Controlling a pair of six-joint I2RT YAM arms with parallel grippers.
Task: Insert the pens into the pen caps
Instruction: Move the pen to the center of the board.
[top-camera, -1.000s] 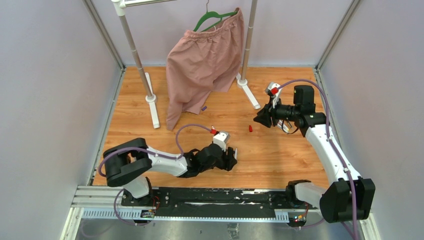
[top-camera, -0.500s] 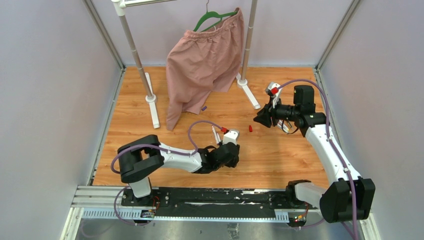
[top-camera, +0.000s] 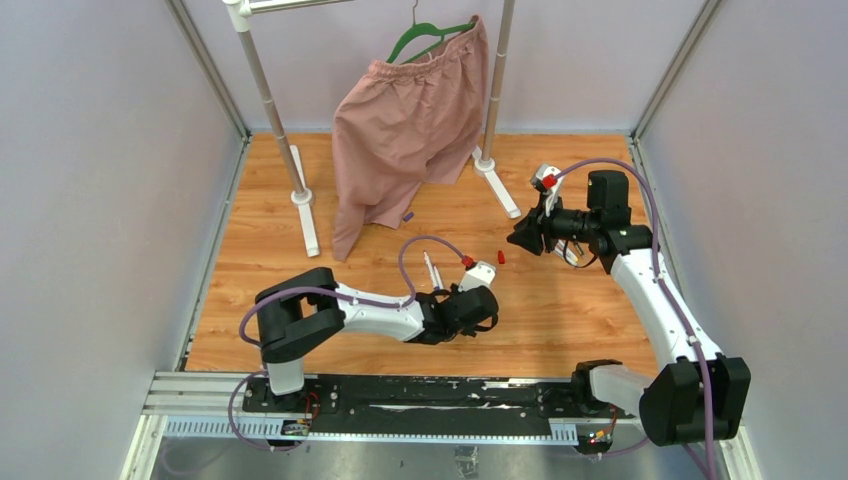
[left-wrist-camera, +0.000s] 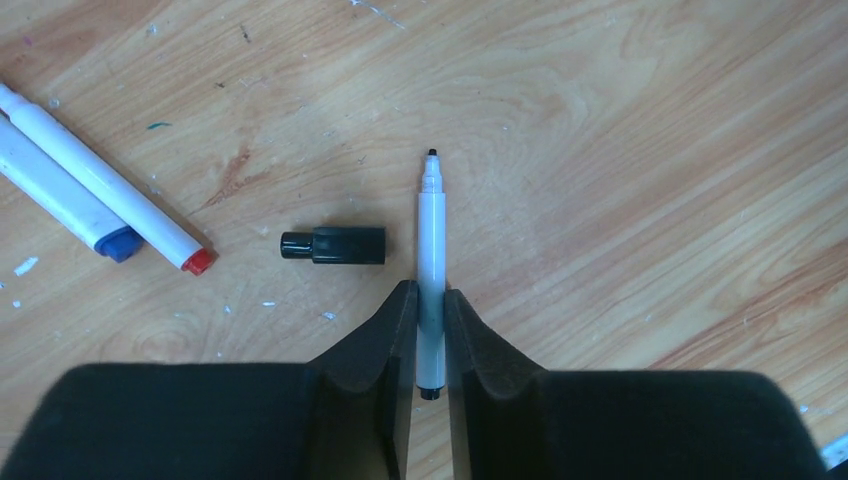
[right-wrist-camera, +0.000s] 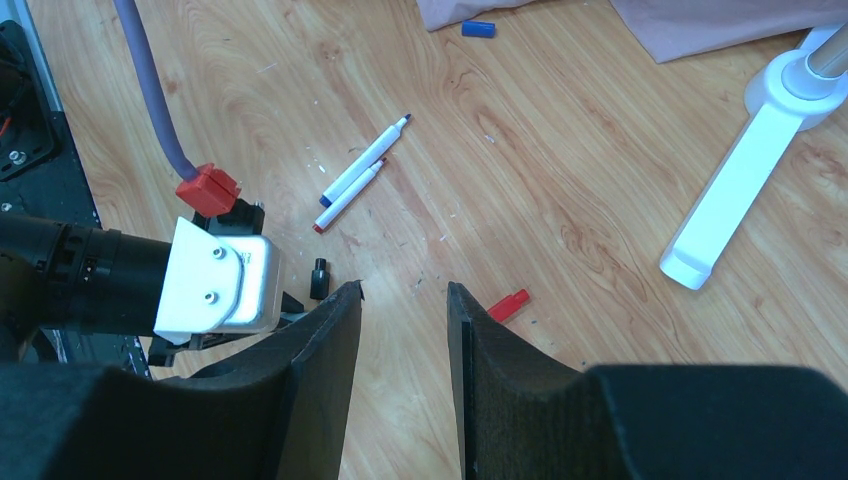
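My left gripper (left-wrist-camera: 430, 296) is shut on a white pen (left-wrist-camera: 431, 235) with a bare black tip that points away from me. A black pen cap (left-wrist-camera: 333, 245) lies on the wood just left of that pen. Two more white pens, one with a blue end (left-wrist-camera: 62, 196) and one with a red end (left-wrist-camera: 112, 196), lie side by side at the far left. My right gripper (right-wrist-camera: 402, 300) is open and empty above the floor. A red pen cap (right-wrist-camera: 508, 305) lies just beyond its fingers. The black cap (right-wrist-camera: 319, 278) and the two pens (right-wrist-camera: 360, 176) also show in the right wrist view.
A small purple-blue cap (right-wrist-camera: 478, 29) lies near the hem of the pink shorts (top-camera: 410, 120), which hang from a rack with white feet (top-camera: 305, 215). The left arm's wrist camera housing (right-wrist-camera: 220, 276) sits close to my right gripper's left finger.
My left arm has moved a little to the right across the table, lowering and closing its gripper. The right arm has not moved.
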